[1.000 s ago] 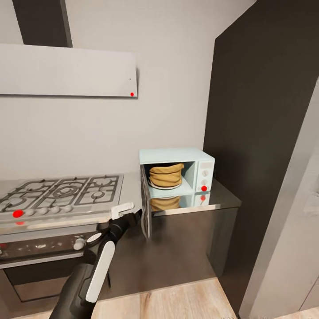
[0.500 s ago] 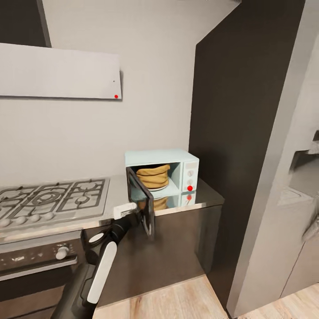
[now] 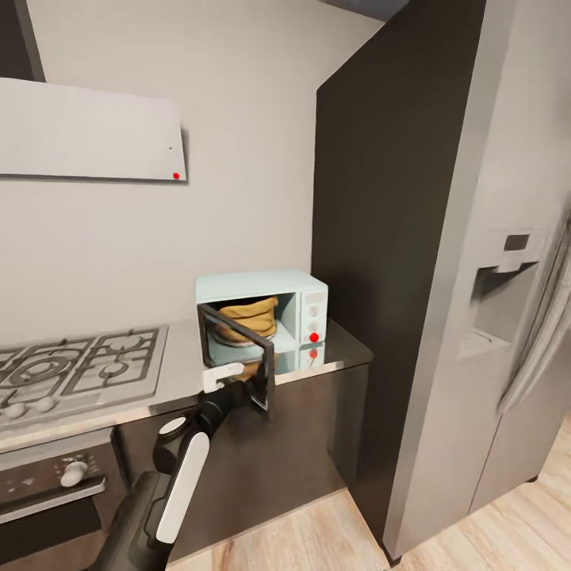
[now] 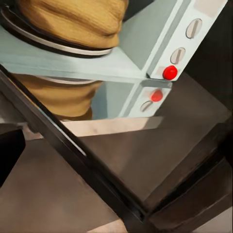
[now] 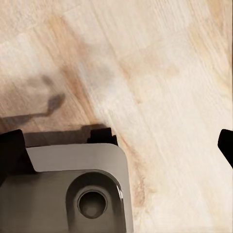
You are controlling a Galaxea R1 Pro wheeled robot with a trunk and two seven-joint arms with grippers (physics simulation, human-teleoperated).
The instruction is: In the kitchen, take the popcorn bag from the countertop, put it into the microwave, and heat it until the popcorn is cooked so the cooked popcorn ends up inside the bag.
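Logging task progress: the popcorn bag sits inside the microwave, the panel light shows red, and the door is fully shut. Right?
Not quite. The microwave door is partly open, not shut, with the left gripper at its edge, as the head view shows. The popcorn bag is inside and the red light shows.

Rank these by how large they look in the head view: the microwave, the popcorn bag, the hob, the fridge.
1. fridge, by far the largest
2. hob, partly cut off by the frame edge
3. microwave
4. popcorn bag, sitting inside the microwave

Microwave (image 3: 262,308) door (image 3: 238,358) swung from wide open to half-shut — left arm (image 3: 182,460) pushing.
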